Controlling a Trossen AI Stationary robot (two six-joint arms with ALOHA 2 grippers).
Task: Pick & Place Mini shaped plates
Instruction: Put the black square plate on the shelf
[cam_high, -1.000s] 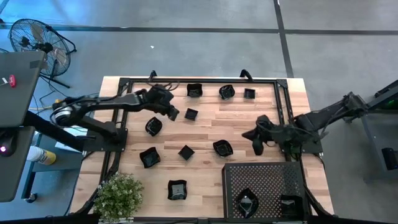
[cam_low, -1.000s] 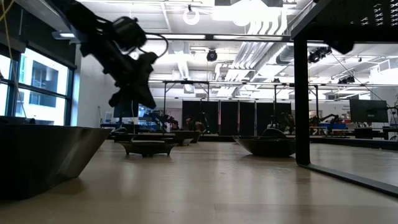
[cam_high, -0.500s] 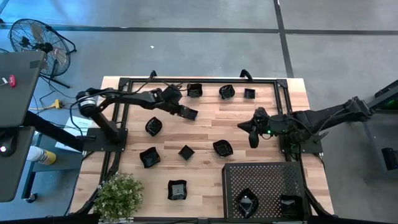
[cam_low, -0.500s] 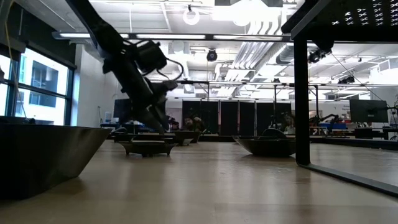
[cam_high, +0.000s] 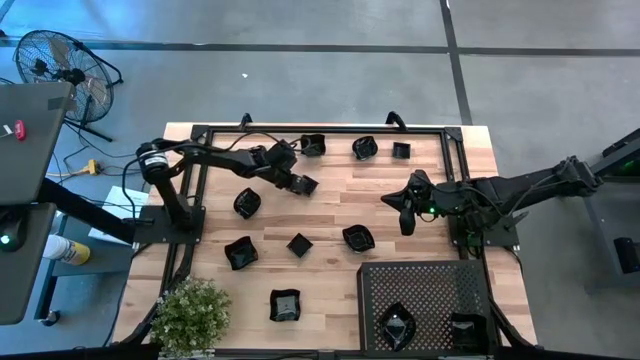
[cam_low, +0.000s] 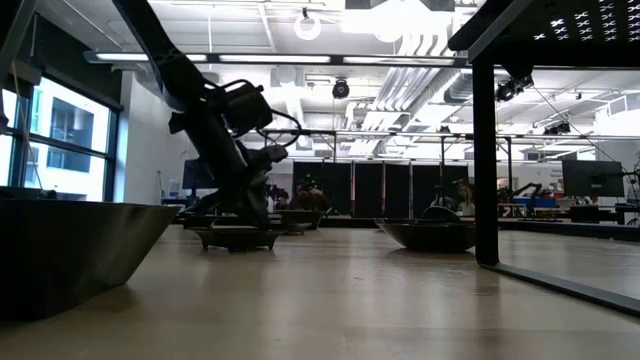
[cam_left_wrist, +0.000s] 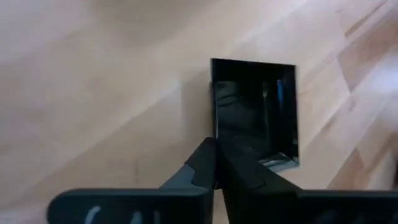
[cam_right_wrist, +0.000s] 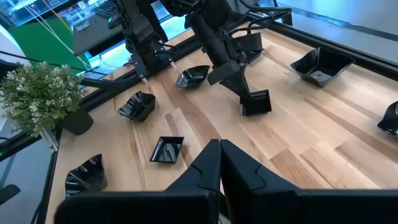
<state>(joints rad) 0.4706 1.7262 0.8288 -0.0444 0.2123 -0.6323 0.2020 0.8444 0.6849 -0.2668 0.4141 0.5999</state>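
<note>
The mini shaped plates are small glossy black dishes spread over the wooden table. My left gripper (cam_high: 297, 181) is down at a small square plate (cam_high: 308, 185), with its fingers closed at one edge of that plate (cam_left_wrist: 255, 112). My right gripper (cam_high: 404, 214) is shut and hovers over bare wood right of centre, touching nothing. Other plates rest on their bases, among them a far one (cam_high: 364, 148), a left one (cam_high: 246, 203) and a wavy one (cam_high: 358, 238). Two more lie in the tray (cam_high: 397, 325). My left gripper has the square plate by one side wall (cam_left_wrist: 213, 99), close to a corner that the fingers hide. That wall runs straight into the seam between the fingers, one finger (cam_left_wrist: 186, 171) outside it and the other over the hollow. The fingers slant down from the table's left. The plate sits on the table.
A large black perforated tray (cam_high: 425, 285) fills the near right corner. A potted plant (cam_high: 190, 315) stands at the near left corner. Black frame rails (cam_high: 330, 128) run along the far edge and both sides. Bare wood lies between the two grippers.
My left gripper has moved toward the table's right and come down onto the square plate, which has stayed in place. My right gripper has shifted a little toward the far left.
</note>
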